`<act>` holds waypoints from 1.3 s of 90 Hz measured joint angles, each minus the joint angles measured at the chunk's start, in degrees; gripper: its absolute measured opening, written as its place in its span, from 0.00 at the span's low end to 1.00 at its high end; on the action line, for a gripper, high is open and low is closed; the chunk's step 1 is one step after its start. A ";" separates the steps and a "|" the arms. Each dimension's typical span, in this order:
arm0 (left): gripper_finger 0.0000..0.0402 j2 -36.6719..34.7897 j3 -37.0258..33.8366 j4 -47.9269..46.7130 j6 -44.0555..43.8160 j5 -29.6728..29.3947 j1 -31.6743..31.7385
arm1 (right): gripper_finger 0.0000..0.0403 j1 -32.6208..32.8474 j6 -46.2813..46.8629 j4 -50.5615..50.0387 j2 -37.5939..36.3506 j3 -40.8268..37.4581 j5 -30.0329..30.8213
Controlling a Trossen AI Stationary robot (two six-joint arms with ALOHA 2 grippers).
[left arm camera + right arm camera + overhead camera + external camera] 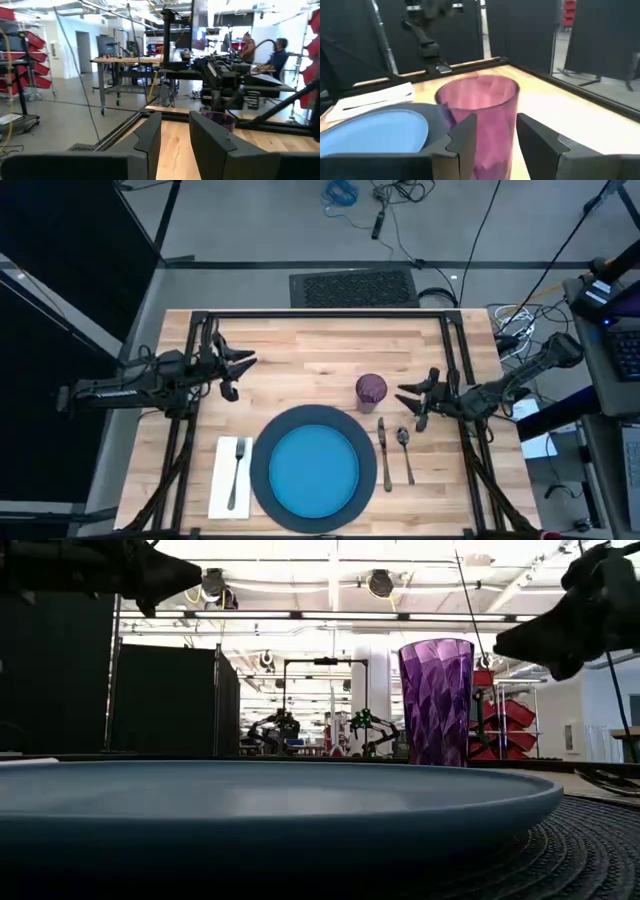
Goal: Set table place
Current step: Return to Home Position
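The place is laid on the wooden table (300, 350). A blue plate (315, 470) lies on a dark grey round charger (262, 442). A white napkin (222, 480) lies left of it with a fork (237, 470) on top. Right of the charger lie a knife (384, 452) and a spoon (405, 448). A purple cup (371, 390) stands upright at the charger's far right. My right gripper (408, 405) is open just right of the cup (477, 120), apart from it. My left gripper (240, 376) hovers open at the far left, holding nothing.
Black frame rails (320, 315) run along the table's far edge and down both sides. Bare wood lies between the two grippers along the far half of the table. People sit at a bench (260, 60) in the room beyond.
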 joint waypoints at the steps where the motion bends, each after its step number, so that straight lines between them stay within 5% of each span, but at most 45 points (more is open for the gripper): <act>1: 0.21 0.00 0.00 0.00 0.01 0.03 0.00 | 0.31 -0.11 -0.25 0.20 -0.06 0.00 -0.01; 14: 0.21 0.00 0.00 0.02 0.21 0.10 0.00 | 0.31 -2.62 -9.52 8.24 -1.07 0.01 -0.78; 29: 0.21 0.00 0.00 0.02 0.12 0.16 0.00 | 0.31 -8.64 -17.66 14.25 -2.63 0.07 -10.60; 58: 0.21 0.00 0.02 -0.27 0.10 0.32 0.02 | 0.31 -25.80 -8.71 7.66 -3.42 0.07 -37.52; 74: 0.21 0.00 0.04 -1.09 0.24 0.32 0.02 | 0.31 -29.00 -6.01 7.92 -4.19 0.94 -50.58; 100: 0.21 0.00 0.04 -1.29 0.43 0.91 0.02 | 0.31 -28.86 -10.19 -18.26 -11.02 12.64 -50.36; 117: 0.21 0.00 0.07 -1.46 0.43 1.24 0.02 | 0.31 -28.88 -13.68 -25.26 -21.42 13.90 -41.36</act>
